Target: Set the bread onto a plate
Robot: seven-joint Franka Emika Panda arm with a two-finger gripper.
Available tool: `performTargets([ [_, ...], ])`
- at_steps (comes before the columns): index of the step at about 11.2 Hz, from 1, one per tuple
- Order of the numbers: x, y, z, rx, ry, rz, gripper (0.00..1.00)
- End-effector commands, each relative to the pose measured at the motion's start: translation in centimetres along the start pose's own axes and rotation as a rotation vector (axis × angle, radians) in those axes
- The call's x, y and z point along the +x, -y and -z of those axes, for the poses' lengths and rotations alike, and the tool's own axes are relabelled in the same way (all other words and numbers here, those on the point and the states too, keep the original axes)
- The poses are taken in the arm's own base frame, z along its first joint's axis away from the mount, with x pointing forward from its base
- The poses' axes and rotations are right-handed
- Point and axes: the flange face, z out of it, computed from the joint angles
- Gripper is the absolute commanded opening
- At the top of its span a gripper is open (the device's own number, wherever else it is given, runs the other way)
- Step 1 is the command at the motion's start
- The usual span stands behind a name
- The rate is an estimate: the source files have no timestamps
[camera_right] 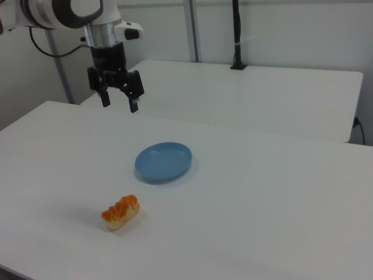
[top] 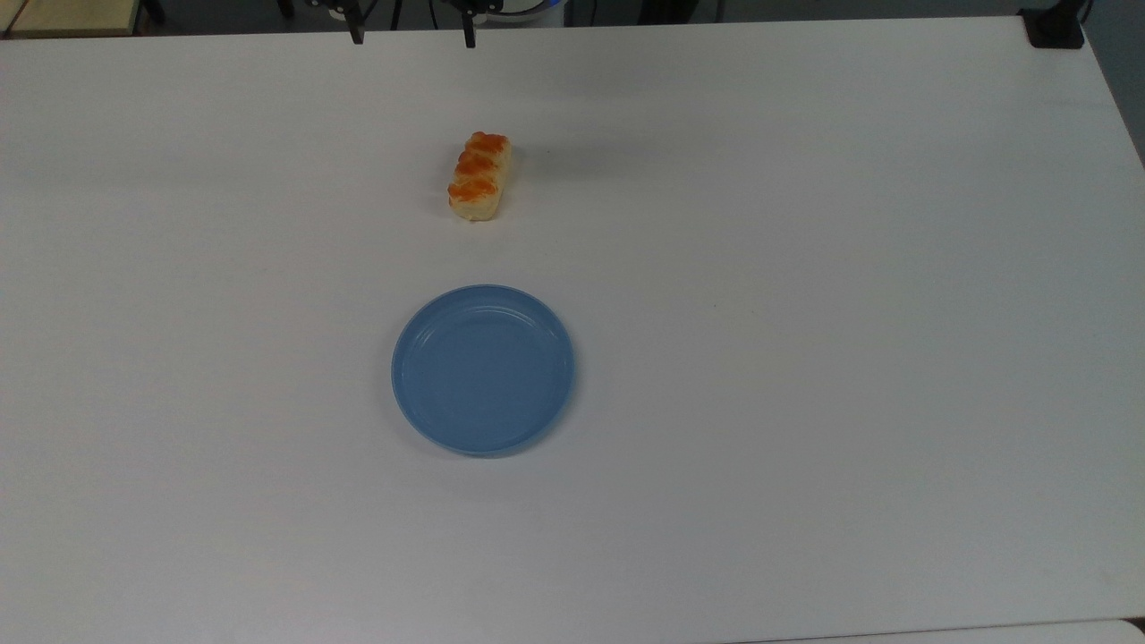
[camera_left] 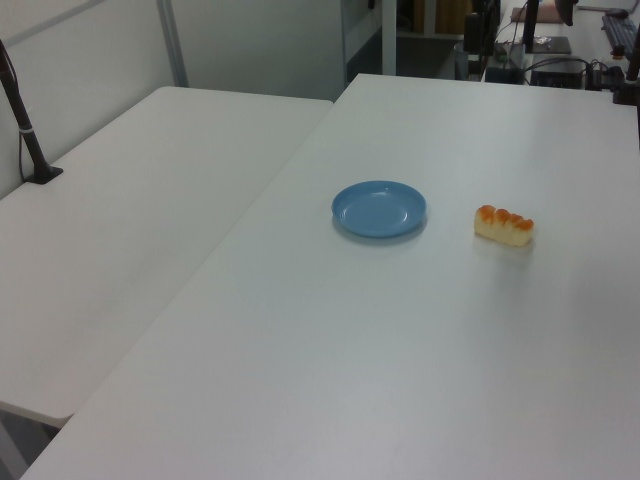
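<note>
The bread loaf (top: 480,176) is lying on the white table (top: 805,268), at about 12 o'clock from the light-blue plate (top: 483,368) in the top view, well apart from it and with bare tabletop between them. In the right view the loaf is sitting at roughly 7 o'clock from the plate; in the left view it is resting at 3 o'clock from the plate. The plate is carrying nothing.

The gripper (camera_right: 119,105) is hanging high above the table in the right view, its two fingers spread apart and pointing down, holding nothing. In the top view the fingertips (top: 358,36) are peeking in at the upper edge, around 11 o'clock from the loaf.

Judging by this, the task is sitting at its opening step: the approach to the loaf, with no grasp made. The next move is probably calling for the gripper to travel over the loaf, line its fingers across the narrow width, and descend to straddle it before closing.
</note>
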Motion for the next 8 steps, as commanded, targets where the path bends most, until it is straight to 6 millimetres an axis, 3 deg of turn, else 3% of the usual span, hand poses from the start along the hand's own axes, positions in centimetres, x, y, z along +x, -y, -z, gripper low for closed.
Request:
performTargets([
  [1, -0.2, 0.2, -0.7, 0.019, -0.02, 0.009, 1.0],
  [5, -0.2, 0.2, -2.0, 0.019, 0.001, 0.01, 1.0],
  [8, -0.9, 1.7, -8.2, 0.008, 0.03, 0.04, 1.0],
])
